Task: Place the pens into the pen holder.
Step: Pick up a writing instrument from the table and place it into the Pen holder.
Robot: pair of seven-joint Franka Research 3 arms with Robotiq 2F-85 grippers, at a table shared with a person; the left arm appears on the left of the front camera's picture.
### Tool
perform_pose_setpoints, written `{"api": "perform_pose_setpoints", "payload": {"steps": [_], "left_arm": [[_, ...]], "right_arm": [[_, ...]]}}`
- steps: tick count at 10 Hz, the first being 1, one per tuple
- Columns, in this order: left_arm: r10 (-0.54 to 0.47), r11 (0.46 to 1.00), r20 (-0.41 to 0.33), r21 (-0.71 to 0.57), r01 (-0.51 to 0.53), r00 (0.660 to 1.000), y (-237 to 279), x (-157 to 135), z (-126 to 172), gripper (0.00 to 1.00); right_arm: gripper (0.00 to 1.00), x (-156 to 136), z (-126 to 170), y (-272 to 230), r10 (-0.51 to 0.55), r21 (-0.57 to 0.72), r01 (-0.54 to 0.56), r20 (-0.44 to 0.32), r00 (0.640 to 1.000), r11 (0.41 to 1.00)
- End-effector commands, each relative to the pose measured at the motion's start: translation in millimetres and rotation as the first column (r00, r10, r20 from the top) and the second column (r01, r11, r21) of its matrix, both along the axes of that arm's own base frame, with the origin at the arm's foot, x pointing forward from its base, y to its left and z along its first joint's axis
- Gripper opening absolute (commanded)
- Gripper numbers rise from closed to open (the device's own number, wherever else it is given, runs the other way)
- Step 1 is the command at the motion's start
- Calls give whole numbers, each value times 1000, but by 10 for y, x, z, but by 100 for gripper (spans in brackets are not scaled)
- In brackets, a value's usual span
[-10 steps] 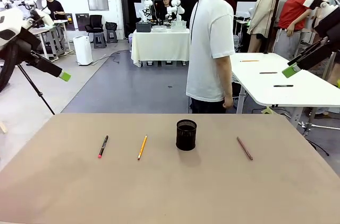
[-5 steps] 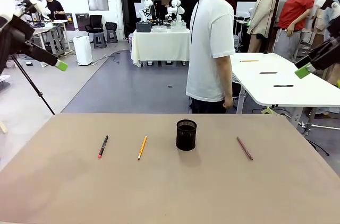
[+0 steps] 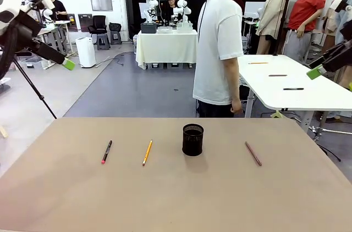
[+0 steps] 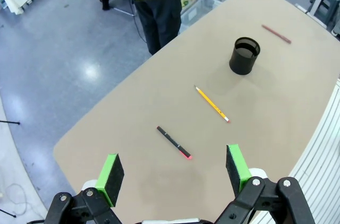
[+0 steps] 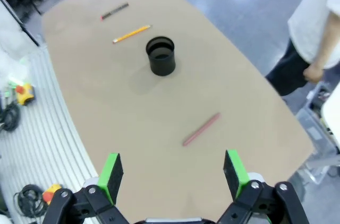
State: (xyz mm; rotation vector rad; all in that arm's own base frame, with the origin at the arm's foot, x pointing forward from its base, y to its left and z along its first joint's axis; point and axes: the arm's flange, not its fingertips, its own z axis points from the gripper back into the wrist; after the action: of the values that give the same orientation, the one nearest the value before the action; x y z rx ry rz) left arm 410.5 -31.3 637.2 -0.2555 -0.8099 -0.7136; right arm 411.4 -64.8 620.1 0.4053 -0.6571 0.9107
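Observation:
The black mesh pen holder (image 3: pixel 192 139) stands upright near the table's middle. Left of it lie a yellow-orange pencil (image 3: pixel 147 153) and a black pen with a red end (image 3: pixel 106 152); a reddish pen (image 3: pixel 253 154) lies to its right. My left gripper (image 3: pixel 67 65) hangs high off the table's left side, open and empty. From its wrist (image 4: pixel 174 164) I look down on the black pen (image 4: pixel 173 142), pencil (image 4: pixel 211 103) and holder (image 4: pixel 244 56). My right gripper (image 3: pixel 314 72) is raised at the far right, open (image 5: pixel 172 170), above the reddish pen (image 5: pixel 201 129) and holder (image 5: pixel 161 55).
A person in a white T-shirt (image 3: pixel 217 50) stands at the table's far edge, hands down. A white table (image 3: pixel 286 86) with more pens stands behind at the right. The tan tabletop (image 3: pixel 176 199) is bare in front of the pens.
Both arms have moved: the left gripper rose a little, the right one shifted further right. Pens and holder lie as before.

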Motion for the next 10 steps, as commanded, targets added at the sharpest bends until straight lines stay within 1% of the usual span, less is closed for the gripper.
{"api": "perform_pose_setpoints", "payload": {"steps": [1,10], "left_arm": [[1,1000,5,2,-1,1000,26,-7,20,100],[1,1000,5,2,-1,1000,26,-7,20,100]], "right_arm": [[100,-36,-8,24,25,-12,-25,-17,1000,1000],[100,-36,-8,24,25,-12,-25,-17,1000,1000]]}}
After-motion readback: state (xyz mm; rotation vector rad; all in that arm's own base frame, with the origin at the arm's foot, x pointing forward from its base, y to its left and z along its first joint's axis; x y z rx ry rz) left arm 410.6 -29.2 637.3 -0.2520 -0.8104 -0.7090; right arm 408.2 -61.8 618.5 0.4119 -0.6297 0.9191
